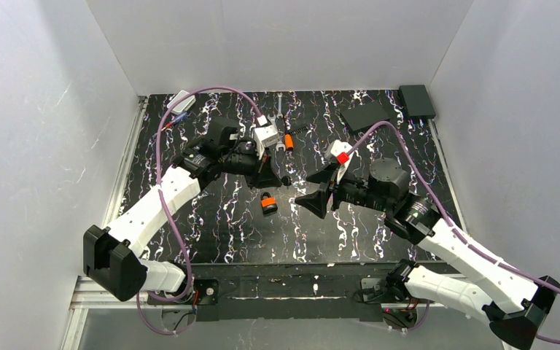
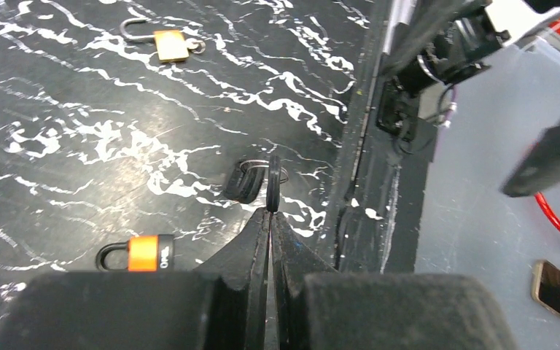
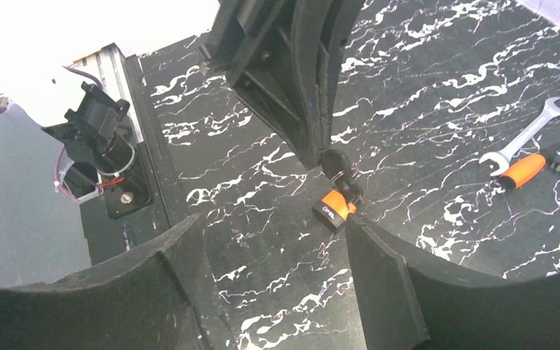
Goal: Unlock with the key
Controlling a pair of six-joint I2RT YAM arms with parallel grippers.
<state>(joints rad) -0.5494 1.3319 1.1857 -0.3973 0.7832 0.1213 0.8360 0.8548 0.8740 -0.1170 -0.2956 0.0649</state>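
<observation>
The key (image 2: 272,184) is tiny, with a dark rounded head seen edge-on in the left wrist view. It is joined by a thin wire ring to a second dark piece (image 2: 239,182) of the same bunch. The silvery blade cannot be made out. The left hand (image 2: 270,213) has its fingers pressed together on the key's blade. It holds the bunch just beside the orange padlock (image 1: 267,203), on that padlock's far side. Whether key and padlock touch cannot be told. The right hand (image 3: 273,226) stands spread and holds nothing, near the orange padlock on its right.

The counter (image 1: 219,226) is black with white marble-like veins. A brass padlock (image 2: 168,44) lies on it, well apart from the orange padlock. Two silver wrenches (image 3: 526,138) and an orange-handled tool (image 3: 523,170) lie beyond the orange padlock, toward the back. Plain white walls (image 1: 284,44) enclose the counter on three sides.
</observation>
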